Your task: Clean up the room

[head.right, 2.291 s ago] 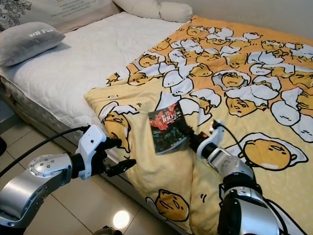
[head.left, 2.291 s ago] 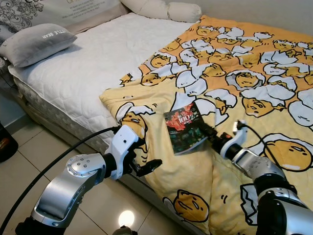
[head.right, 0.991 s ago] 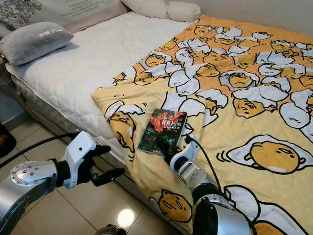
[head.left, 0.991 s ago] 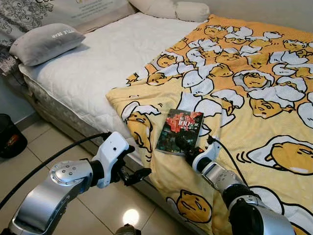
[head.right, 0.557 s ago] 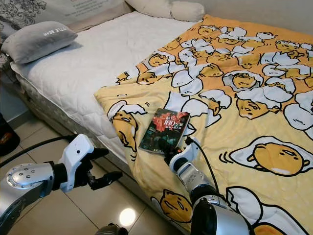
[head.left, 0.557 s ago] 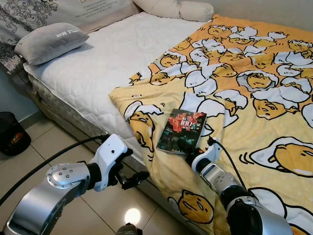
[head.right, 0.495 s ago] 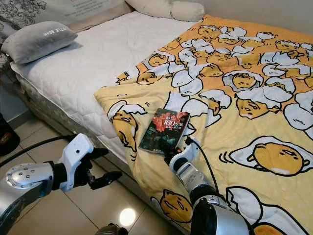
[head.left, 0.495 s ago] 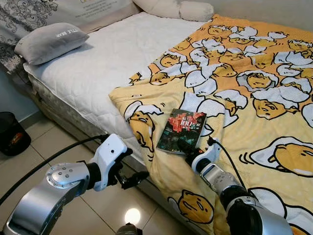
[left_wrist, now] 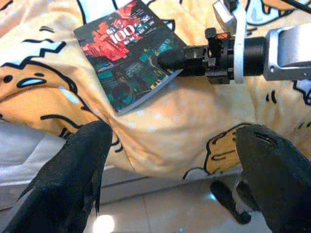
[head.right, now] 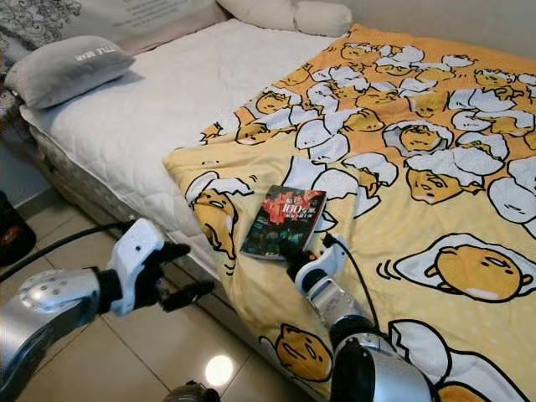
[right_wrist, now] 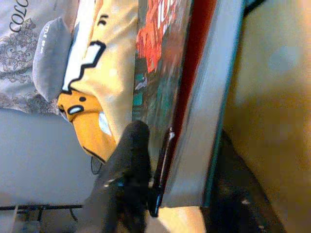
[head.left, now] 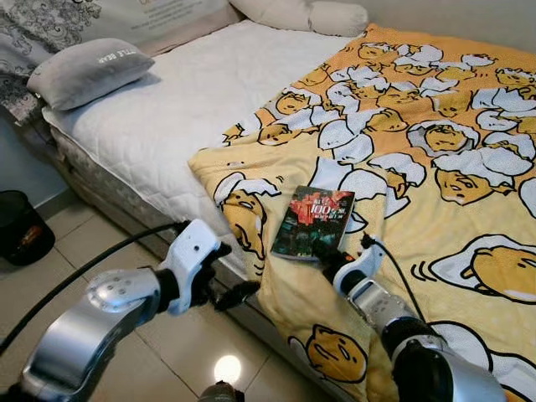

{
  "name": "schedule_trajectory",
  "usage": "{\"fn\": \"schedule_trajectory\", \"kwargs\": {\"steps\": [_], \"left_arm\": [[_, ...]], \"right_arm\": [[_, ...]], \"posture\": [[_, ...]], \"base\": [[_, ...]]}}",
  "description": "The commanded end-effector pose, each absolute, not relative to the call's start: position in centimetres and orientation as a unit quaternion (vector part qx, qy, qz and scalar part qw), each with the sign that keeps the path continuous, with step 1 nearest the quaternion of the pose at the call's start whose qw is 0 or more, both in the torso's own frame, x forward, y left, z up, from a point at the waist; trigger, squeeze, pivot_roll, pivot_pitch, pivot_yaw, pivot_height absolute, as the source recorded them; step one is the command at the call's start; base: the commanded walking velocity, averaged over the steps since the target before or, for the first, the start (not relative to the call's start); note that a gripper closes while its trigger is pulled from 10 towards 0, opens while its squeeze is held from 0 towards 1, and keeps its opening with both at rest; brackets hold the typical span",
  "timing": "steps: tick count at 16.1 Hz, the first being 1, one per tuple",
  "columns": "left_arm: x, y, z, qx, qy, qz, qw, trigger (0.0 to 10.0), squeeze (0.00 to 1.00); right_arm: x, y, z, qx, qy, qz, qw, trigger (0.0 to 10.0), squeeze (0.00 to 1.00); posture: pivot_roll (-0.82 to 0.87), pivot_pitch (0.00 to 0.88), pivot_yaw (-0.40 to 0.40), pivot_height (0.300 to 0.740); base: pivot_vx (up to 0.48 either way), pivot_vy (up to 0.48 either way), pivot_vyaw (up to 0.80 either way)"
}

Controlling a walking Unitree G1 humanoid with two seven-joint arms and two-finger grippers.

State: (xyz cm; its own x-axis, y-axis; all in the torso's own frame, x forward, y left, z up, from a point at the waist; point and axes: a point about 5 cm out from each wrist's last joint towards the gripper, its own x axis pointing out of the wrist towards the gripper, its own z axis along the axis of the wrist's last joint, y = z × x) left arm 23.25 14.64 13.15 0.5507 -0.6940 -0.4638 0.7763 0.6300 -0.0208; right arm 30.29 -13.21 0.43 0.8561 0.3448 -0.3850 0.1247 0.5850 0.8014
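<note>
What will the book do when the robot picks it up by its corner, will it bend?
The book looks like a fairly thick paperback, so it will probably droop only a bit. The right gripper pinches only its near edge, so it may sag or slip. Probably light.

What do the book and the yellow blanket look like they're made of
Book: apparently a paperback, glossy printed card cover over a pale paper page block, clamped by the right gripper. Blanket: soft printed fabric, probably fleece or cotton; it creases and drapes over the bed edge.

Yellow egg-patterned blanket, dark red-titled book, grey pillow, white mattress.
</note>
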Motion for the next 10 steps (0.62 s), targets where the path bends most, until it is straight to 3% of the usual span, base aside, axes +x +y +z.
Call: {"fn": "schedule_trajectory", "kwargs": {"steps": [1, 8, 10], "left_arm": [[23.6, 14.6, 13.1, 0.099, 0.214, -0.416, 0.878, 10.0, 1.00], [27.3, 14.4, 13.0, 0.066, 0.164, -0.341, 0.923, 10.0, 1.00], [28.8, 14.8, 13.9, 0.008, 0.131, -0.300, 0.945, 10.0, 1.00]], "right_arm": [[31.2, -13.3, 1.4, 0.450, 0.242, 0.073, 0.856, 0.0, 0.00], [32.0, -14.6, 3.2, 0.409, 0.214, 0.136, 0.877, 0.0, 0.00], [32.1, -15.3, 4.3, 0.400, 0.187, 0.163, 0.882, 0.0, 0.00]], "posture": [[0.17, 0.000, 0.071, 0.740], [0.07, 0.000, 0.046, 0.740], [0.06, 0.000, 0.048, 0.740]], "base": [[0.000, 0.000, 0.00], [0.000, 0.000, 0.00], [0.000, 0.000, 0.00]]}}
